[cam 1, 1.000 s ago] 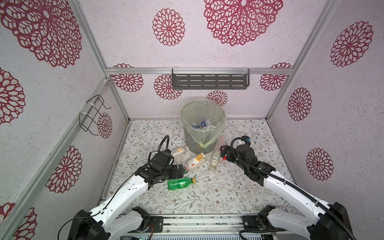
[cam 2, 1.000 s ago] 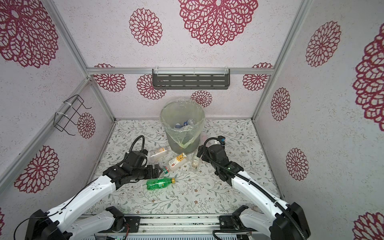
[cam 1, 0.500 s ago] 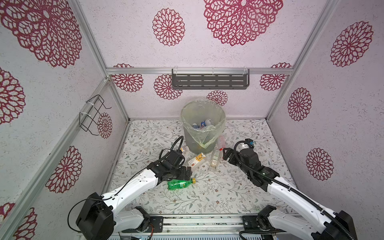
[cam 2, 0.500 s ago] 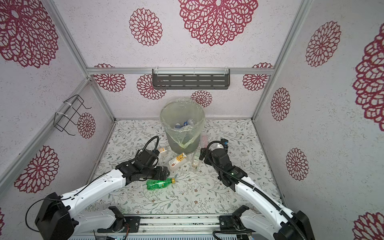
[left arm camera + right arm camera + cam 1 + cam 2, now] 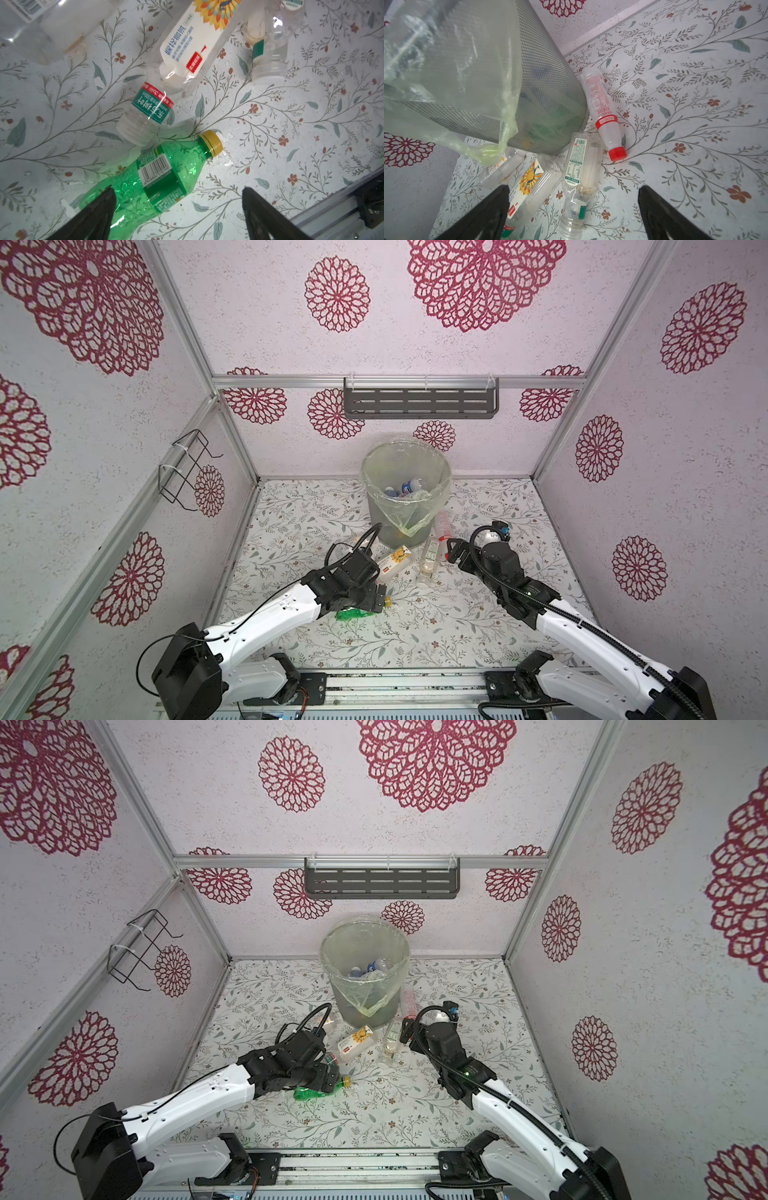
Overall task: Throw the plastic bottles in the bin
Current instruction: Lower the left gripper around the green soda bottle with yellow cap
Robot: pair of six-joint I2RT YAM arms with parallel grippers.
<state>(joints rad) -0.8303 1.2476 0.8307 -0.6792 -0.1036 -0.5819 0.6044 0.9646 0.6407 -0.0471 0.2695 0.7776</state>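
Left gripper (image 5: 177,193), jaws gaping wide and empty, is hovering over the green bottle (image 5: 145,178), lying slantwise across its gap

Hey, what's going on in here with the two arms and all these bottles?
Two robot arms are clearing plastic bottles off a floral table into a round grey mesh bin lined with a yellowish bag; several bottles already lie inside. The left gripper is open over a green plastic bottle with a yellow cap lying on its side. The right gripper is open above a clear bottle with a green-and-white label by the bin's foot. Neither holds anything yet.
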